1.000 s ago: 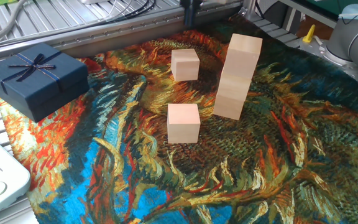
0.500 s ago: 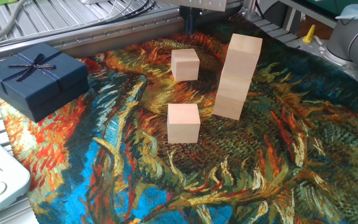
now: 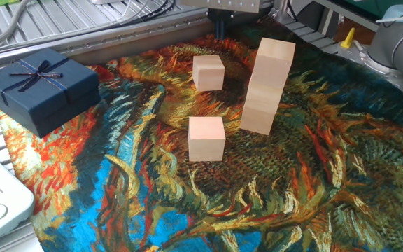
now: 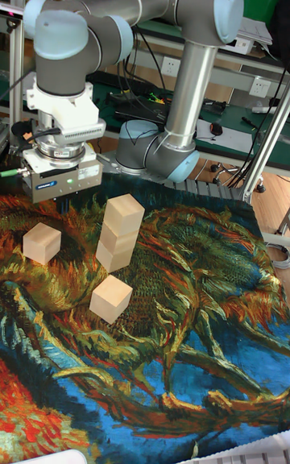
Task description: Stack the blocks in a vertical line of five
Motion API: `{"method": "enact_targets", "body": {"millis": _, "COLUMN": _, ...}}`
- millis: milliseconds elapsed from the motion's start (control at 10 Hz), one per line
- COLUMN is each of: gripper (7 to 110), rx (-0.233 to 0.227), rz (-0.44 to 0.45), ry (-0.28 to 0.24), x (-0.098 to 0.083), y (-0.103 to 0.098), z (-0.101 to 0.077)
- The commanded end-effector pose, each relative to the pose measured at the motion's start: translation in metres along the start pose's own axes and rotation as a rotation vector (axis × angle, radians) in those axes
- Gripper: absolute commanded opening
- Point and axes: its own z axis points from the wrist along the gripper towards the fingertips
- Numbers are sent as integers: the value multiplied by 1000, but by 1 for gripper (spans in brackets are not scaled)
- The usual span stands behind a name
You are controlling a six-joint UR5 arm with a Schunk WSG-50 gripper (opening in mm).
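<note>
Three wooden cubes make a stack (image 3: 266, 85) right of centre on the tabletop, which is covered w/ a painted swirl-pattern cloth (image 3: 313, 189) in blue, orange & green; the stack leans a bit and its cubes are slightly twisted vs each other, seen also in the tall fixed view (image 4: 119, 234). Two more cubes lie loose on the cloth: the far cube (image 3: 208, 73) sits left of the stack, toward the back edge, and the near cube (image 3: 206, 138) sits closer to the camera, just left of the stack's base but not touching it. In the tall view they show as the far cube (image 4: 42, 243) and near cube (image 4: 111, 299), well apart from each other. The hand (image 3: 219, 26) hangs above the back of the tabletop, over the area near the far cube, only its dark lower part showing under the grey body (image 4: 60, 176); it holds nothing, but whether its fingers are spread or closed I can't tell. A navy gift box w/ ribbon bow (image 3: 39, 86) sits at far left, half off the cloth, away from all cubes
</note>
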Motion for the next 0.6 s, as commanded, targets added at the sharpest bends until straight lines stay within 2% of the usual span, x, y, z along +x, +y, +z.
{"method": "enact_targets", "body": {"millis": 0, "gripper": 7, "rx": 30, "rz": -51, "ry": -6, "x": -3, "y": -23, "z": 3}}
{"method": "enact_targets", "body": {"millis": 100, "gripper": 7, "rx": 8, "rz": -124, "ry": -27, "x": -11, "y": -40, "z": 10}}
{"method": "enact_targets", "body": {"millis": 200, "gripper": 44, "rx": 9, "rz": -144, "ry": -52, "x": -16, "y": -54, "z": 17}}
{"method": "enact_targets", "body": {"millis": 300, "gripper": 44, "rx": 28, "rz": -145, "ry": -67, "x": -18, "y": -64, "z": 21}}
{"method": "enact_targets", "body": {"millis": 400, "gripper": 44, "rx": 55, "rz": -151, "ry": -60, "x": -16, "y": -73, "z": 26}}
{"method": "enact_targets", "body": {"millis": 500, "gripper": 44, "rx": 56, "rz": -193, "ry": -63, "x": -18, "y": -73, "z": 31}}
